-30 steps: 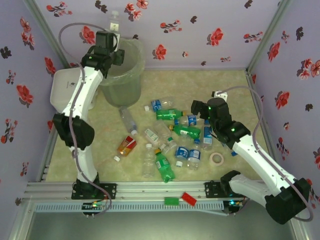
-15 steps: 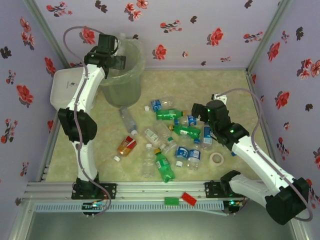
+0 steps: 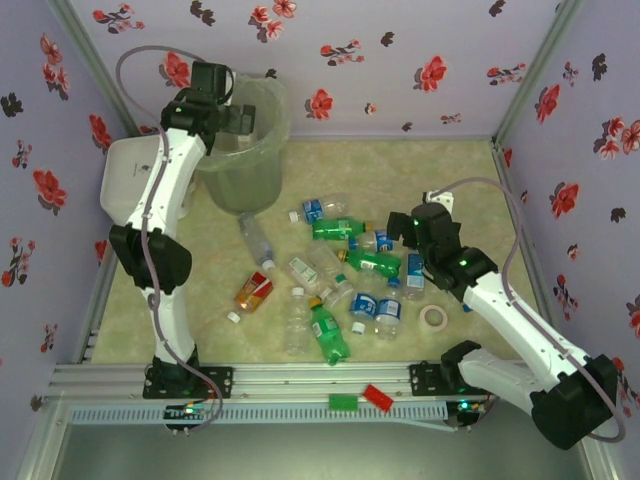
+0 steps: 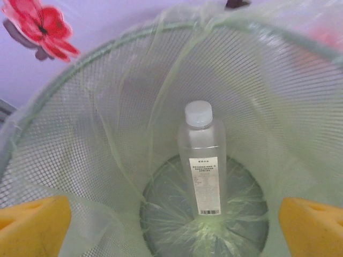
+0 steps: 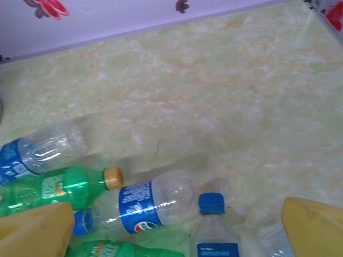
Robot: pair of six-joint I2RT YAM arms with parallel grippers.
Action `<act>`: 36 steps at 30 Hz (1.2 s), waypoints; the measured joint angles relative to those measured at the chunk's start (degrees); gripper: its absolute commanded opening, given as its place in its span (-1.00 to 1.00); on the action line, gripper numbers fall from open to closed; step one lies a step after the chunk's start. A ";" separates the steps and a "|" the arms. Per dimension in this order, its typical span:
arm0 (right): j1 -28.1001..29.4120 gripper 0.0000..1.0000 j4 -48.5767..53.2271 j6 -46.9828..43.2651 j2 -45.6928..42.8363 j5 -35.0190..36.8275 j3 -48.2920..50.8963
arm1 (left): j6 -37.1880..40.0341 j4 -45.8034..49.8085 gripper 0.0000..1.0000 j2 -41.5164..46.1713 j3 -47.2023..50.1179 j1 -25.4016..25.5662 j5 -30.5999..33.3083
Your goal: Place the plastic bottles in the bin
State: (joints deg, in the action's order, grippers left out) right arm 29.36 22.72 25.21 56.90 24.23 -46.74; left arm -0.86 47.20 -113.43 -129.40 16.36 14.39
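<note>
Hovering spread above the bin (image 4: 80,134), left claw (image 4: 171,230) clears its rim and bottle (image 4: 202,160); right claw (image 5: 174,227) spread.

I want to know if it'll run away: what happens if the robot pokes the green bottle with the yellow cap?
The green bottle lies on its side on the smooth table, so it would probably roll. It looks empty, so likely light. Its thin plastic might squash when pinched.
</note>
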 measured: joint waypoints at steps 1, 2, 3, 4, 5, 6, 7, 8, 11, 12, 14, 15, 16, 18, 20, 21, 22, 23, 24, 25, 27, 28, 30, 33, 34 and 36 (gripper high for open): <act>-0.17 0.99 0.94 -0.22 0.00 0.74 0.00 | 0.02 -0.44 0.99 1.66 1.14 0.74 0.00; -0.39 0.99 1.90 -0.22 0.02 1.31 -0.02 | 0.11 -0.92 1.00 3.45 2.60 1.64 0.02; -0.79 0.99 3.15 -0.20 0.07 1.86 -0.02 | 0.17 -1.84 0.99 5.70 4.63 2.80 0.00; -1.38 0.99 4.31 -0.20 0.11 2.40 -0.02 | 0.22 -3.13 0.99 8.31 7.30 4.20 0.00; -2.03 0.99 5.38 -0.17 0.20 2.69 -0.02 | 0.24 -4.02 0.99 10.23 9.35 5.29 0.00; -2.86 0.99 6.51 -0.17 0.24 2.82 -0.02 | 0.22 -5.27 1.00 12.63 12.07 6.75 0.00; -3.63 0.99 7.41 -0.15 0.26 2.82 -0.02 | 0.20 -6.82 0.99 14.93 14.86 8.13 -0.02; -4.33 0.99 8.15 -0.13 0.26 2.80 -0.02 | 0.17 -7.98 1.00 16.61 17.11 9.31 -0.02; -6.67 0.99 10.36 0.07 0.46 2.78 -0.02 | -0.28 -12.33 1.00 21.53 24.92 12.83 -0.44; -7.80 0.97 11.08 0.13 0.63 2.80 -0.02 | -0.76 -13.66 0.99 22.93 27.63 14.03 -0.57; -10.47 0.95 12.48 0.28 1.05 2.75 -0.02 | -1.86 -16.15 0.99 24.98 32.35 16.15 -0.90; -12.04 0.94 13.18 0.28 1.22 2.75 -0.02 | -2.60 -17.62 0.99 26.01 35.06 17.38 -1.07; -13.46 0.94 13.66 0.26 1.33 2.71 0.00 | -3.56 -18.78 0.99 26.86 37.59 18.51 -1.38; -15.63 0.91 14.01 0.04 1.53 2.56 0.20 | -5.60 -21.31 1.00 28.22 42.07 20.39 -2.14; -17.31 0.87 14.12 -0.42 2.12 1.60 0.70 | -8.31 -24.15 1.00 29.53 46.51 21.86 -3.19; -18.01 0.86 14.25 -0.72 2.73 0.81 0.94 | -10.08 -26.12 1.00 30.23 48.98 22.49 -3.56; -18.60 0.85 14.38 -0.90 3.54 -0.04 1.11 | -11.85 -28.41 1.00 30.97 51.52 22.95 -3.93; -19.12 0.84 14.56 -1.22 4.61 -0.94 1.20 | -14.05 -31.12 1.00 31.93 54.80 23.52 -4.37; -19.61 0.82 14.62 -1.36 5.86 -2.12 1.22 | -15.74 -33.29 1.00 32.59 57.51 23.89 -5.27; -19.91 0.82 14.69 -1.57 7.02 -3.02 1.22 | -16.87 -34.18 1.00 32.81 59.01 24.06 -6.43; -20.39 0.83 14.78 -2.10 9.99 -5.09 1.22 | -19.52 -34.88 0.99 32.70 60.74 24.35 -8.90; -20.41 0.83 14.82 -2.32 11.41 -5.86 1.22 | -20.90 -34.95 1.00 32.65 61.22 24.41 -9.92; -20.48 0.84 14.78 -2.56 13.57 -6.95 1.22 | -22.84 -36.20 1.00 32.65 62.23 24.52 -12.00; -20.52 0.86 14.60 -2.75 16.33 -7.82 1.22 | -25.77 -38.86 0.99 32.52 65.35 24.52 -14.58; -20.74 0.86 14.51 -2.78 17.25 -8.00 1.22 | -26.69 -39.60 1.00 32.24 66.69 24.52 -15.19; -21.51 0.90 14.43 -2.99 19.04 -8.20 1.20 | -28.26 -40.65 1.00 31.36 69.26 24.52 -16.04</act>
State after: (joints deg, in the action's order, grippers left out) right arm 7.86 37.15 22.22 75.94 16.03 -45.54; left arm -29.12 6.55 -82.06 -60.14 40.88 -1.65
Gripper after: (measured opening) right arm 0.937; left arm 0.998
